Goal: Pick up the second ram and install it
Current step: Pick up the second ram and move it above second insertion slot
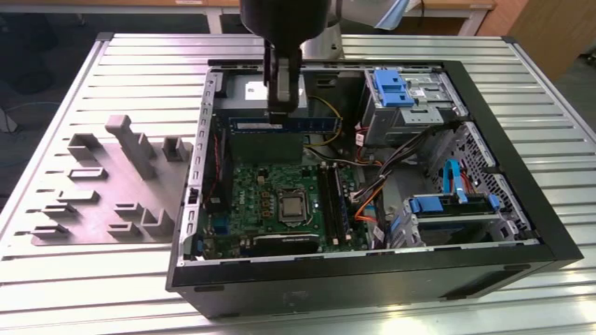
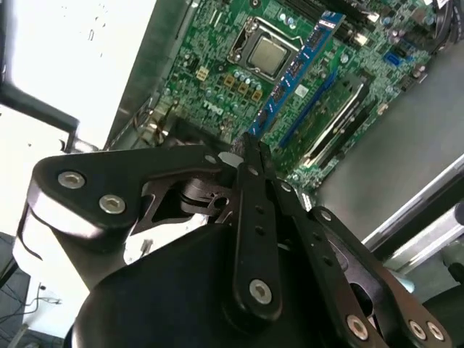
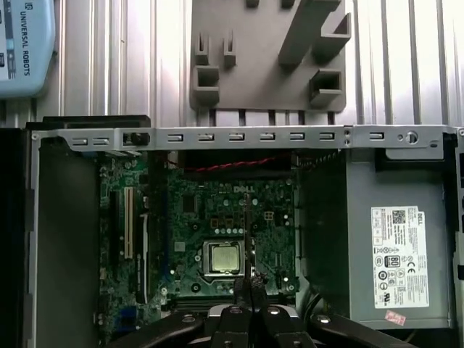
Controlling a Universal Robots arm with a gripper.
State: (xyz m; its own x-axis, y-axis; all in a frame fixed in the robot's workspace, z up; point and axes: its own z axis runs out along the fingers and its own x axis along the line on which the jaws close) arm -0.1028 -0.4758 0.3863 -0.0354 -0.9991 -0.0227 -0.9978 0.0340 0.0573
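The second ram [image 1: 284, 125] is a slim blue stick with dark chips, and it hangs level over the power supply end of the open computer case [image 1: 521, 209]. My gripper [image 1: 282, 112] comes down from above and is shut on the stick's middle. In the second wrist view the ram [image 2: 297, 72] reaches away from the closed fingertips [image 2: 250, 156] across the green motherboard [image 2: 217, 80]. In the first wrist view the stick [image 3: 248, 239] shows edge-on as a thin line beside the processor [image 3: 221, 259]. The long black slots [image 1: 331, 199] lie lower on the board, towards the exterior view's right of the processor.
A grey fixture plate [image 1: 112, 188] with upright blocks lies on the slatted table at the exterior view's left. Drive cages with blue parts [image 1: 391, 87] and loose cables [image 1: 373, 188] crowd the case's right half. The power supply [image 3: 391, 246] sits beside the motherboard.
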